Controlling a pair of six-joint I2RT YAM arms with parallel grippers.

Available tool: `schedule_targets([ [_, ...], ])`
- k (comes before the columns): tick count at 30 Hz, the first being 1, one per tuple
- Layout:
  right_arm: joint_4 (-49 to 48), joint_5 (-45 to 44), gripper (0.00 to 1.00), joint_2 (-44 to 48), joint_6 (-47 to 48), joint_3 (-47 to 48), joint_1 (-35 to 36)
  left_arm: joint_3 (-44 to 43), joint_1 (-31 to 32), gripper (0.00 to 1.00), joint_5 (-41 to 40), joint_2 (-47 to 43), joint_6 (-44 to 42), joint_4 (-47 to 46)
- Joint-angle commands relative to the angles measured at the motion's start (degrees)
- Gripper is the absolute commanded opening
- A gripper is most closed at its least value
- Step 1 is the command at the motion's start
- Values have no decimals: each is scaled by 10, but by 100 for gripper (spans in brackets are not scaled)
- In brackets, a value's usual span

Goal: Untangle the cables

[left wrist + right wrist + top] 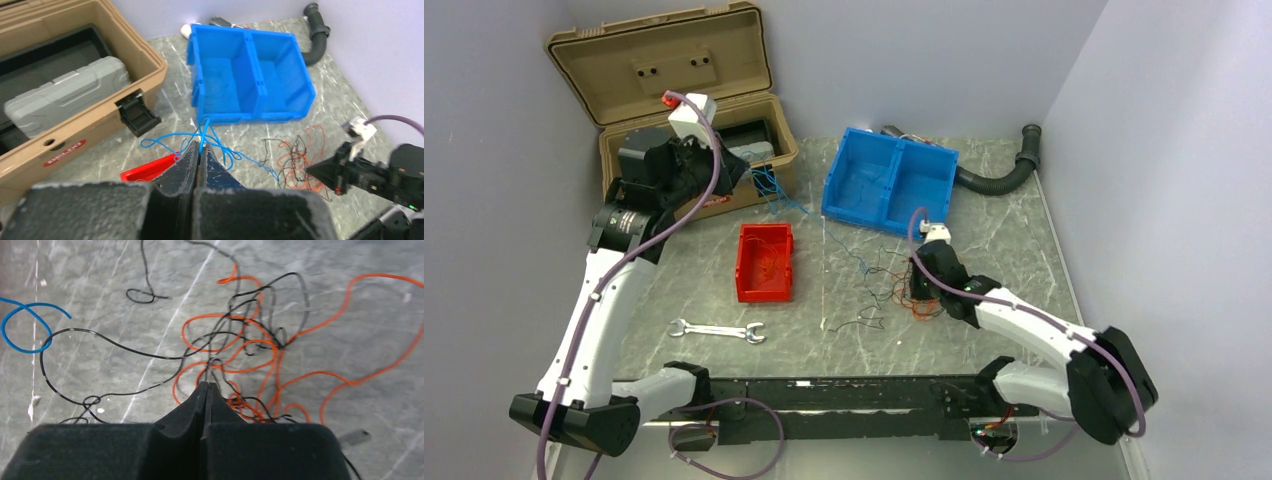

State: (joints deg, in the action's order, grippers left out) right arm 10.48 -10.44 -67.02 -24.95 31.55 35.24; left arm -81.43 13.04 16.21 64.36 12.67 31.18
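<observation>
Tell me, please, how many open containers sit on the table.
3: the tan toolbox at the back left, the red bin in front of it, and the blue two-compartment bin, counted as one, at the back centre. None seems hidden.

Bright, even overhead light; soft shadows; wrist-view foreground blurred.
</observation>
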Motion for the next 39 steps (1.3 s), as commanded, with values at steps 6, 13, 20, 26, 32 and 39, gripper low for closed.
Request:
schedule_targets([
  [6,-23,27,68,93,30,-14,-23,-20,-7,0,56,-10,-14,-39],
  [13,-21,55,74,-21,122,89,0,-34,-7,0,84,2,-16,-31],
  [20,-16,26,74,-130,184,164,49,-45,-8,0,80,6,-20,-22],
  [26,-32,33,73,-184,201,171,72,-60,-7,0,70,14,-25,-15],
  [32,-63,71,41,-199,197,165,72,-72,-7,0,68,23,-25,-19],
  [39,-51,2,0,-136,108,131,46,-84,-9,0,-30,26,-35,17],
])
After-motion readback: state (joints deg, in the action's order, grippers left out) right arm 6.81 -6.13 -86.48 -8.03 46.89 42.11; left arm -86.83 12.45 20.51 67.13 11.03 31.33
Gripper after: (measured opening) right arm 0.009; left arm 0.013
